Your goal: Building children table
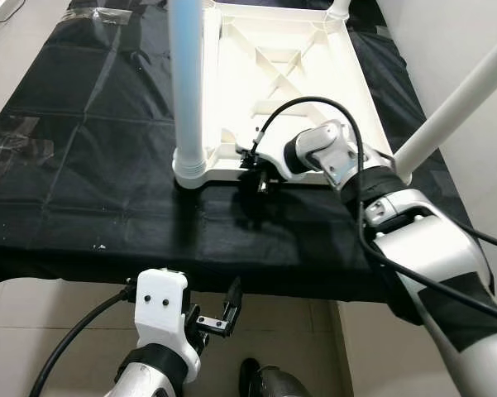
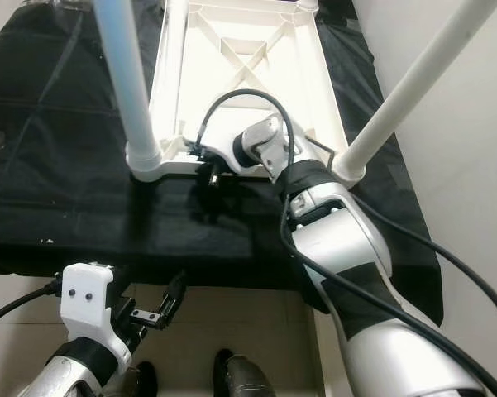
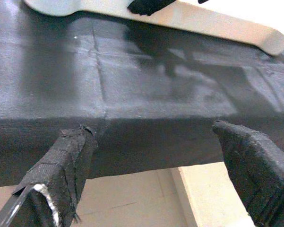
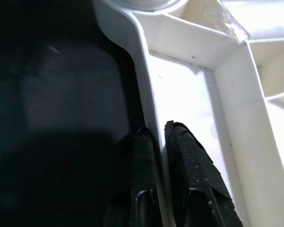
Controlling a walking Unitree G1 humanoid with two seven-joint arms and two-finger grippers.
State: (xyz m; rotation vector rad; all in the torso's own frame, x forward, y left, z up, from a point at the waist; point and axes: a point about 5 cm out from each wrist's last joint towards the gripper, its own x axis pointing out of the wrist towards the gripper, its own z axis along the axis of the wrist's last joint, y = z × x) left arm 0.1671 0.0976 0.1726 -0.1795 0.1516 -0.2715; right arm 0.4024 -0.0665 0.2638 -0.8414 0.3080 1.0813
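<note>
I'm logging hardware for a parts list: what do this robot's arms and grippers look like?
Both arms are silver with black bands. The left gripper sits on a white block with two dark dots; its fingers are wrapped in frayed black fabric tape. A black cable loops over the right gripper.

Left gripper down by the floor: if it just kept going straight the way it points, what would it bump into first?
Probably the front edge of the black-covered platform; the left gripper, open, points at it. Depth is unclear.

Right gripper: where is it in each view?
Left eye: right gripper on the tabletop's near rim, centre.
Right eye: same rim, beside the near left leg.
Left wrist: its dark tip at top edge.
Right wrist: fingers astride the rim.
Shared landmark: the rim.
</note>
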